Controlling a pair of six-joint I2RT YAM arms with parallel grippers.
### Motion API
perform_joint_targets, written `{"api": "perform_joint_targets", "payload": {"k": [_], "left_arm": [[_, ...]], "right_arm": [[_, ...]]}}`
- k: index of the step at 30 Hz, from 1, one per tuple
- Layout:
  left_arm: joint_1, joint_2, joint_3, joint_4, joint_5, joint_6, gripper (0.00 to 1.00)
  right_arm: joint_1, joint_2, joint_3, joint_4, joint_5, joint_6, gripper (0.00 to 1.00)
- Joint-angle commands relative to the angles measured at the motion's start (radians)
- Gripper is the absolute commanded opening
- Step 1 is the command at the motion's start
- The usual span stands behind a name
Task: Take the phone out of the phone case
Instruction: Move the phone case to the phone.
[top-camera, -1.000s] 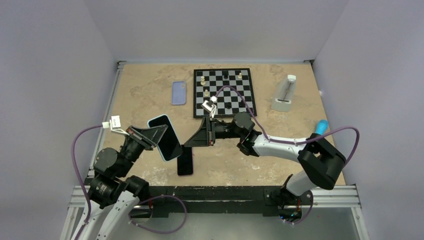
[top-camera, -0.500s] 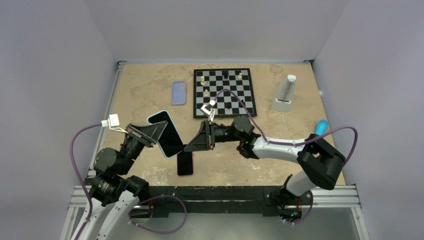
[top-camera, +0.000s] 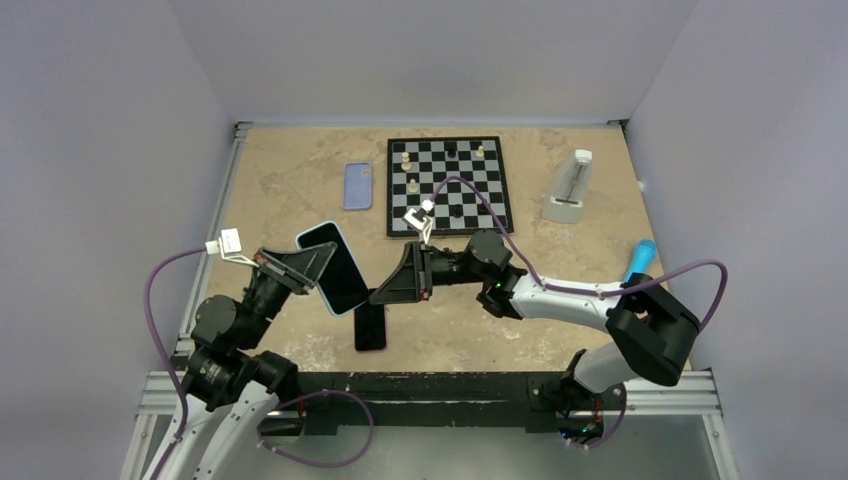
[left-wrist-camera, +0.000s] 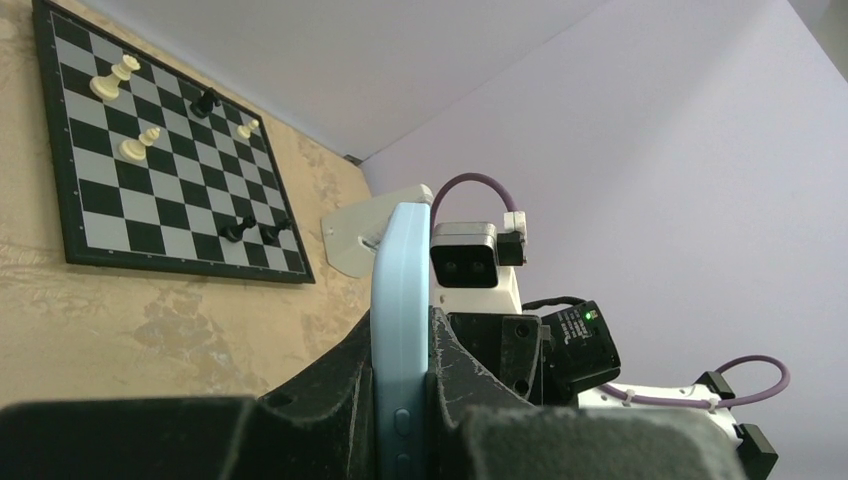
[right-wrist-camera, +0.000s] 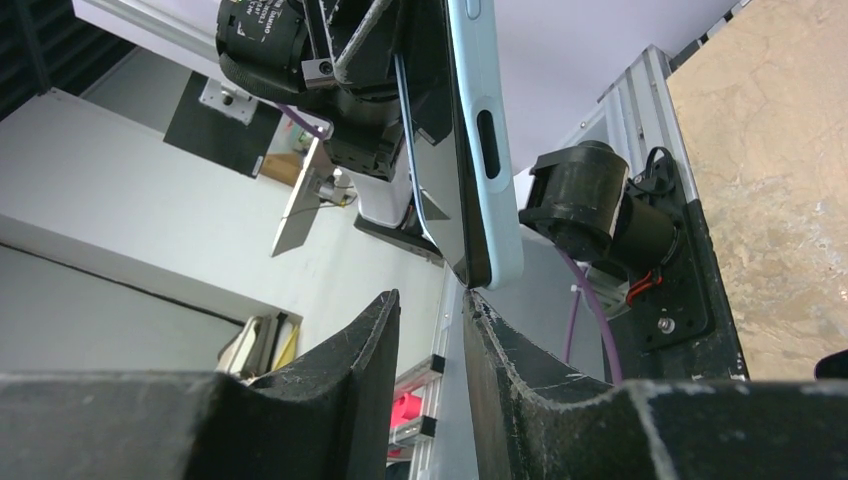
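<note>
Surface: tan mottled top boxed in by pale walls. A chessboard sits at the far side with a lilac phone-shaped slab beside it, and a black phone lies flat near the arms.
Task's thing: the phone sits in its pale blue case. It is held tilted, off the surface, between the two arms and above the black phone.
Left jaws: closed on the case, pinching it front to back at one end, with the blue edge standing up between the fingers.
Right jaws: parted a little, with nothing between them. A corner of the cased phone hangs just over the gap, by one fingertip; whether it touches I cannot tell.
Step in hand: probably lining up to catch that free corner and start peeling the case off the phone.
Doing it well: bring the corner squarely into the gap and bite only the blue lip, not the glass. Then roll the lip back from the screen while the left hold stays firm.
Risk: the left pinch spans phone and case together, so a straight pull may free nothing. A slip could drop both.
</note>
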Motion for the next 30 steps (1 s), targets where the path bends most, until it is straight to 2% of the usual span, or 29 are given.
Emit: {"api": "perform_joint_targets", "payload": {"k": [1, 7, 11, 17, 21, 27, 30], "left_arm": [[-0.002, -0.001, -0.009, 0.146, 0.020, -0.056, 0.00], [-0.002, 0.004, -0.018, 0.154, 0.043, -0.081, 0.00], [-0.002, 0.012, -0.063, 0.256, 0.078, -0.160, 0.00], [-0.001, 0.044, -0.114, 0.369, 0.180, -0.270, 0.00], [-0.002, 0.050, -0.116, 0.375, 0.244, -0.297, 0.00], [-0.002, 0.046, -0.099, 0.374, 0.300, -0.305, 0.00], [-0.002, 0.082, -0.077, 0.352, 0.351, -0.306, 0.00]], "right_arm": [[0.006, 0.020, 0.034, 0.047, 0.014, -0.008, 0.34], [0.006, 0.054, 0.048, 0.095, 0.011, 0.016, 0.34], [0.005, 0.066, 0.058, 0.068, 0.006, 0.000, 0.34], [0.001, 0.090, 0.082, 0.061, -0.008, 0.002, 0.35], [-0.017, 0.092, 0.100, 0.049, -0.023, 0.001, 0.36], [-0.062, 0.056, 0.121, -0.037, -0.034, -0.049, 0.39], [-0.063, 0.045, 0.172, -0.136, -0.046, -0.105, 0.39]]}}
